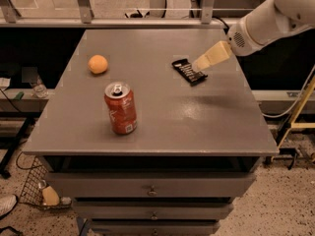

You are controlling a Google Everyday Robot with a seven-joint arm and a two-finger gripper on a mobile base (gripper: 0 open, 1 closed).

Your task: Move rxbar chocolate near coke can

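On the far right part of the bench (pixel 206 127), the rxbar chocolate (pixel 189 71) is recorded: a flat black wrapper with rows of pale lettering, lying flat and angled to the bench edges, well apart from the coke can (pixel 121 108). Just beside its right end, the claw (pixel 203 62) is held low on a white arm (pixel 266 18) that enters from the upper right, with its pale tip slanted down toward the bar. Contact cannot be confirmed, and whether the claw is spread or pressed together cannot be told. The posture is judged to be an approach for a grasp, the bar not yet lifted. The coke can is listed upright toward the front left, where the bar is to be brought. An orange (pixel 98 64) is noted behind the can, apart from both.
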